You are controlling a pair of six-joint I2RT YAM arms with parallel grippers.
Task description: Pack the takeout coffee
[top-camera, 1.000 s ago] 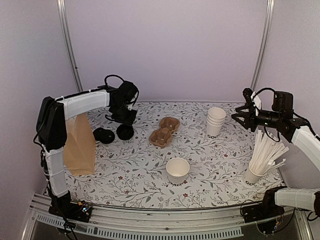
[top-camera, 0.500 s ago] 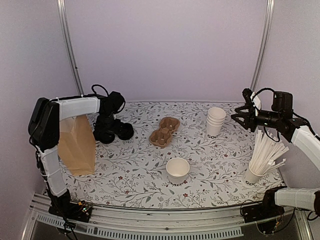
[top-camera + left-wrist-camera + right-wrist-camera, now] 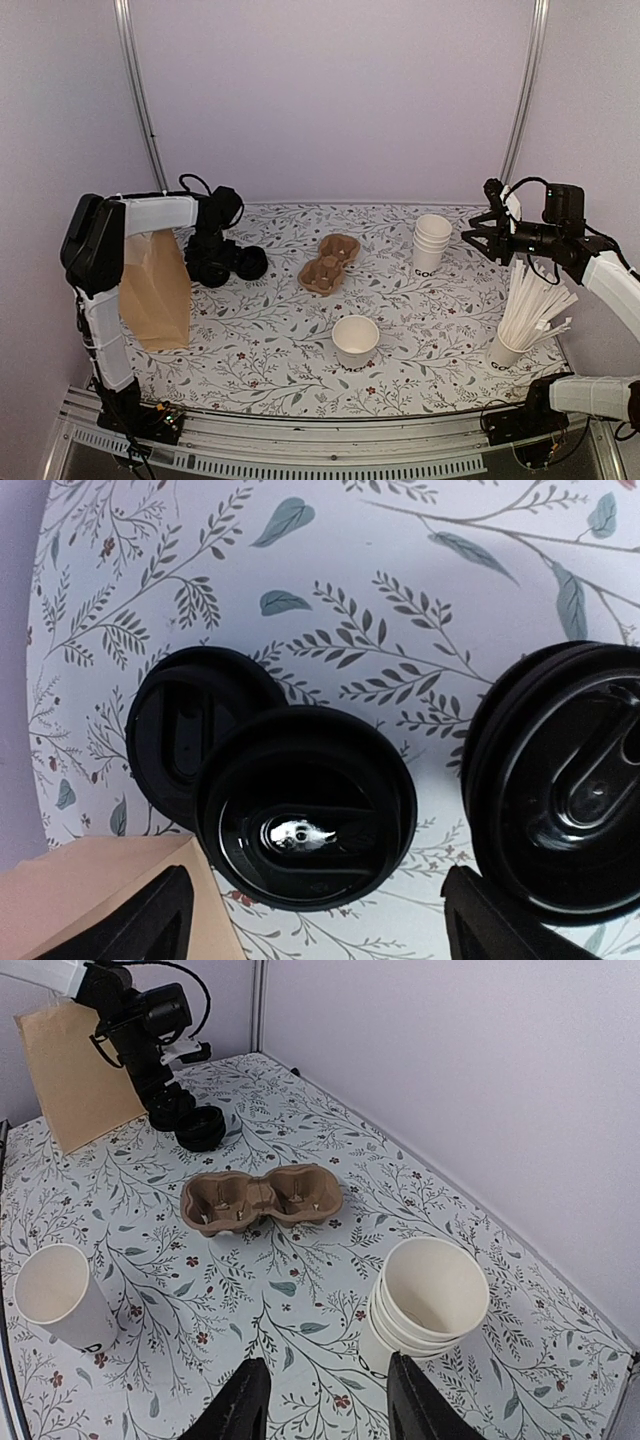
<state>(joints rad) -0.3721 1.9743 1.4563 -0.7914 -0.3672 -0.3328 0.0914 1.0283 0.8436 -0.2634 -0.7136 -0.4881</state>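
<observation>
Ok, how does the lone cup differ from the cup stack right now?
The lone cup is single; the stack is several cups nested, so taller. The lone cup sits near the front, centre; the stack sits farther back, right. Both are white, upright and lidless, with black lettering near the base.

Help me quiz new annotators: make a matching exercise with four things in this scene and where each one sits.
Things:
1. tall brown paper bag
2. brown cardboard two-cup carrier
3. stack of lidless white paper cups
4. bundle of white paper straws in a white cup

Places:
A. centre, toward the back
B. right side, near the front
C. far left, standing upright
D. right side, toward the back

Pairs: 1-C, 2-A, 3-D, 4-B
</observation>
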